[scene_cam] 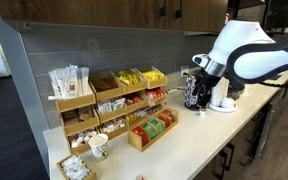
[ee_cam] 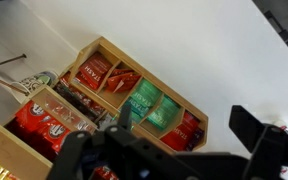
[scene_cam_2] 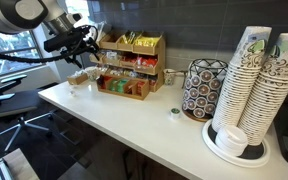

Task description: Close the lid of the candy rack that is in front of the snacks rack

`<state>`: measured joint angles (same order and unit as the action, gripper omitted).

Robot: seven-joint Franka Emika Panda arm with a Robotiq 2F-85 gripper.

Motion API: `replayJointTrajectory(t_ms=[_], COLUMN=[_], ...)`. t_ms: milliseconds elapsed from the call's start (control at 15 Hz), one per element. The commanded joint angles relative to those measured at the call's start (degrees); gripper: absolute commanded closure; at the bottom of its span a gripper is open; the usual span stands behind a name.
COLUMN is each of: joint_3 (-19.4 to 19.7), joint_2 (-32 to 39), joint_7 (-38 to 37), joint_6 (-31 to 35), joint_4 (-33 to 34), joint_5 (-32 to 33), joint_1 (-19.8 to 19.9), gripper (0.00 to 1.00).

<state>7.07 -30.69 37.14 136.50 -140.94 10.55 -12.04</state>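
The candy rack [ee_cam: 134,92] is a small low wooden box with red, green and orange packets in compartments. It stands on the white counter in front of the big stepped snacks rack [scene_cam: 114,95] and shows in both exterior views [scene_cam: 152,130] [scene_cam_2: 124,87]. I cannot make out its see-through lid in any view. My gripper [ee_cam: 189,125] is open and empty, its fingers spread wide. It hangs well above the counter and looks down on the candy rack. It also shows in both exterior views [scene_cam: 197,67] [scene_cam_2: 84,42].
A round pod carousel [scene_cam_2: 202,88] and tall stacks of paper cups [scene_cam_2: 254,80] stand on the counter. A paper cup [scene_cam: 99,147] and a wooden tray of white packets [scene_cam: 76,167] sit beside the racks. The snacks rack [scene_cam_2: 134,55] stands against the wall.
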Motion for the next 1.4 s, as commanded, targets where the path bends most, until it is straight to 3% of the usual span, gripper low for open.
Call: replayJointTrajectory(t_ms=[0, 267, 933, 1333], joint_3=[-1.0, -1.0, -6.8, -9.2], joint_2=[0.1, 0.1, 11.7, 19.6], joint_7=[0.6, 0.6, -25.8, -35.0], joint_6=[0.0, 0.0, 6.5, 11.3], joint_4=[0.1, 0.1, 5.8, 11.5], joint_5=[-0.8, -0.8, -5.4, -6.1], joint_1=[1.1, 1.1, 4.2, 6.0], gripper=[0.0, 0.0, 0.0, 0.0])
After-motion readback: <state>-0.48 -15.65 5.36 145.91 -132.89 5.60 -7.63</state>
